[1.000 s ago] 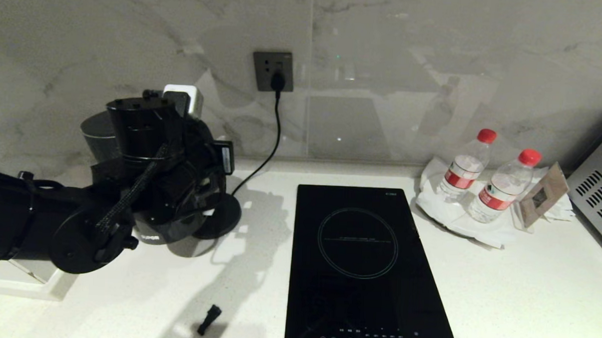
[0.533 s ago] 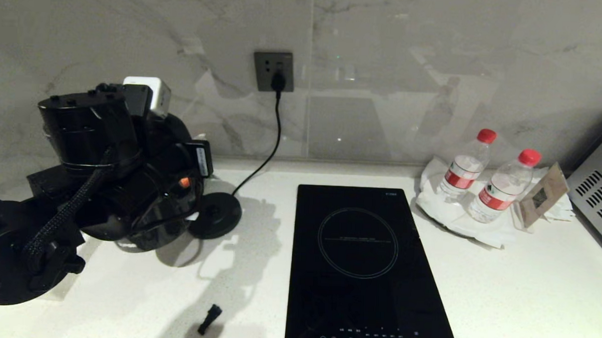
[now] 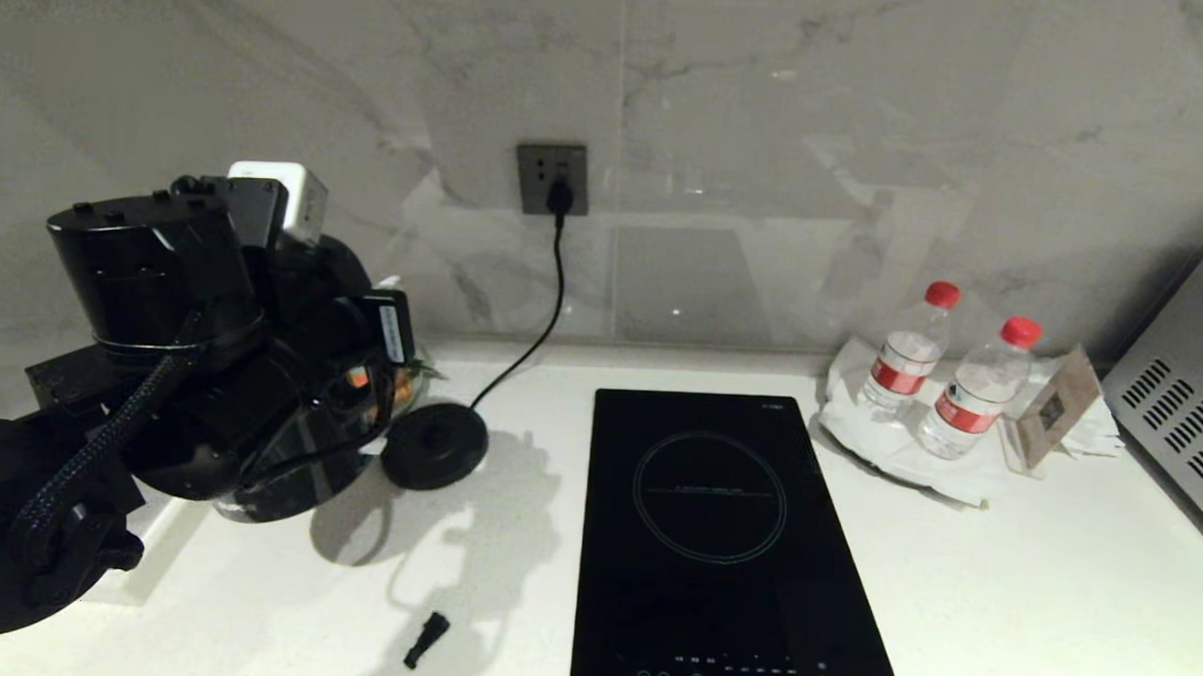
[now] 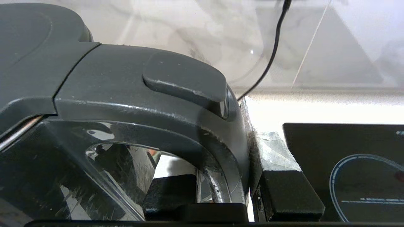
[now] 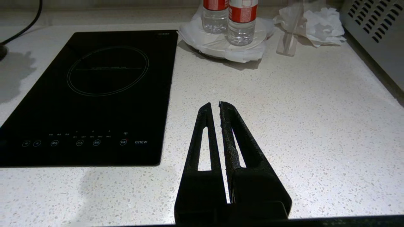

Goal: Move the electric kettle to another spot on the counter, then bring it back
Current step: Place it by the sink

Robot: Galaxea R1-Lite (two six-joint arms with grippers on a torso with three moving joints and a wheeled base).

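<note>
Left gripper (image 4: 221,192) clamped across the loop handle (image 4: 164,104) of the electric kettle (image 3: 297,467), held just left of its round base disc (image 3: 435,445) over the counter (image 3: 1004,572); right gripper (image 5: 214,108) idle, fingers pressed together, above counter beside induction hob (image 5: 94,94).

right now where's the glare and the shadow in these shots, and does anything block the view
Head view: the left arm and kettle cast a broad shadow on the counter, and the glossy wall mirrors the scene. Left wrist view: the kettle handle fills the frame, close. Right wrist view: bright counter, shut right gripper in the foreground.
</note>
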